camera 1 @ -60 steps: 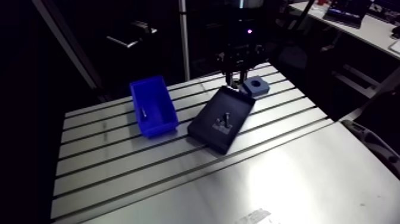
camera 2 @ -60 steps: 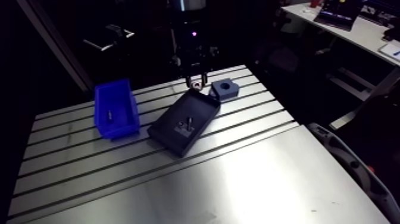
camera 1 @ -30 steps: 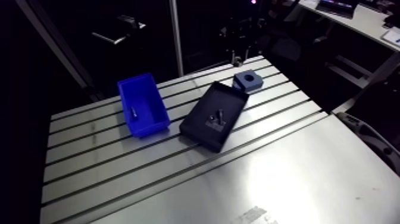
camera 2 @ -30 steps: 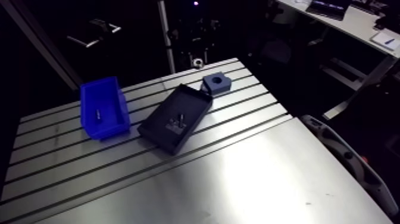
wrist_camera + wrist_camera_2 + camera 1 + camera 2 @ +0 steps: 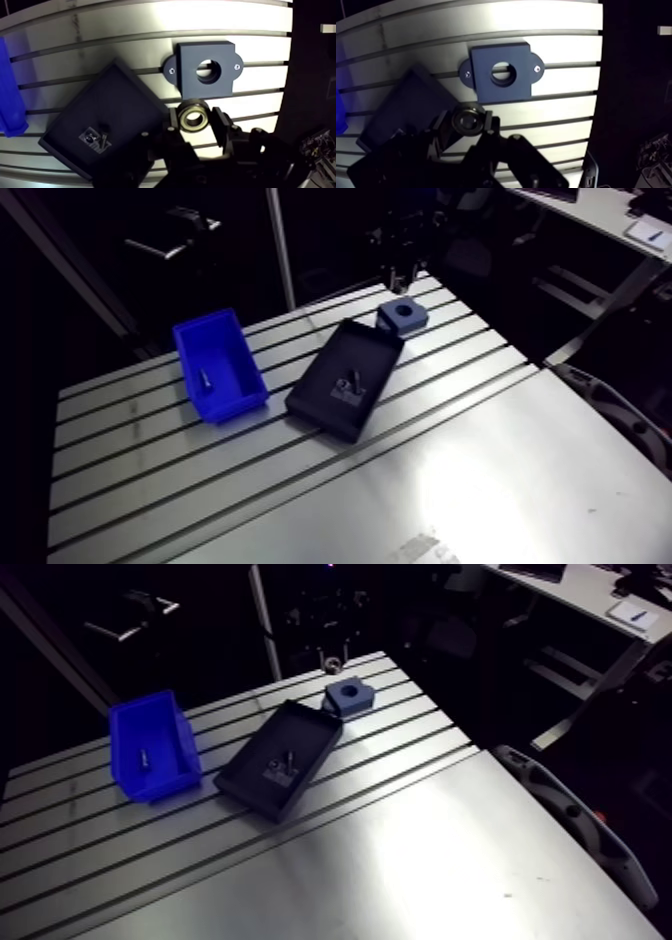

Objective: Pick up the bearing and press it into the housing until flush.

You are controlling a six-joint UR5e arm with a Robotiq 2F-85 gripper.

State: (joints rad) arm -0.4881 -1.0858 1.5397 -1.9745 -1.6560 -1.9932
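**Bearing in hand, seat empty:** the gripper [image 5: 196, 122] pinches the single steel bearing [image 5: 192, 115] between its two fingers. It hangs above the slotted table [image 5: 300, 478], just short of the lone dark-blue housing [image 5: 205, 70], whose round bore stands empty. The pick-up looks done; lining up over the bore and pressing flush remain. Also on the table are one black tray [image 5: 372, 353] carrying what look like two small metal parts, and one blue bin [image 5: 235, 406] holding one small bolt-like piece.

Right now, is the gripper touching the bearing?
Touching. The wrist view shows the bearing clamped between the gripper's two fingers, one against each side.
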